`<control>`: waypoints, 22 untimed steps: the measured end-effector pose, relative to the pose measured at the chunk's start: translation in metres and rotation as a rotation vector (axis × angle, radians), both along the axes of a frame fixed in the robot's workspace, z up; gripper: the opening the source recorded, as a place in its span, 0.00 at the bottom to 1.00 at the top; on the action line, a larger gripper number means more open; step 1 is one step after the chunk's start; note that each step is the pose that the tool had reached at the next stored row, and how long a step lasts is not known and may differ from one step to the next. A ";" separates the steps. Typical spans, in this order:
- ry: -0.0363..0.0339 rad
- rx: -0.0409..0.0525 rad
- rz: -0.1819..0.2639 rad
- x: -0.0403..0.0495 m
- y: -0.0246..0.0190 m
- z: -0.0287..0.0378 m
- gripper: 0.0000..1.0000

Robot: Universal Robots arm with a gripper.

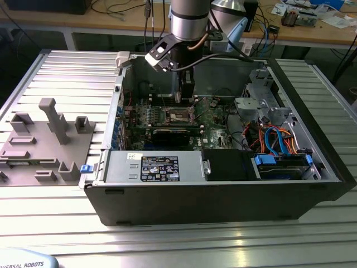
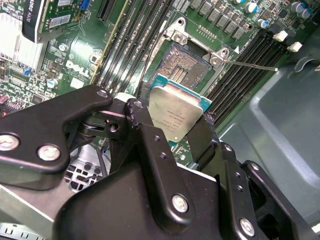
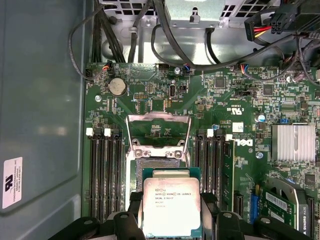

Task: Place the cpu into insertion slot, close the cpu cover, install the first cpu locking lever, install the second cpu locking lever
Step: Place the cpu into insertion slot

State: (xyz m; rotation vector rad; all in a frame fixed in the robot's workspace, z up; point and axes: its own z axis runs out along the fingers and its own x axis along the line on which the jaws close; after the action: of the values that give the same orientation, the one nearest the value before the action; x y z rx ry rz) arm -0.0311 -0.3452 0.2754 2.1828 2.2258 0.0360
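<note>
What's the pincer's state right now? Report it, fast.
Pincer: shut on the cpu, close to the uncovered insertion slot, chip not yet seated.

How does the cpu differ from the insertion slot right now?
The cpu has a silvery top; the insertion slot is dark. The cpu is clamped in the gripper, off the board; the insertion slot sits fixed in the green board, empty with the cpu cover swung open. Both are square and look similar in footprint.
</note>
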 end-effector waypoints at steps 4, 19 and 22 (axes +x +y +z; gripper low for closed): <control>0.0000 0.0000 0.000 0.0000 0.0000 -0.0006 0.54; -0.0001 0.0000 0.000 0.0000 0.0000 -0.0049 0.54; 0.0000 0.0000 0.000 0.0000 0.0000 -0.0054 0.54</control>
State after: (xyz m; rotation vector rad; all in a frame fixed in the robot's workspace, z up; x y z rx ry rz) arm -0.0311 -0.3452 0.2700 2.1829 2.2258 0.0360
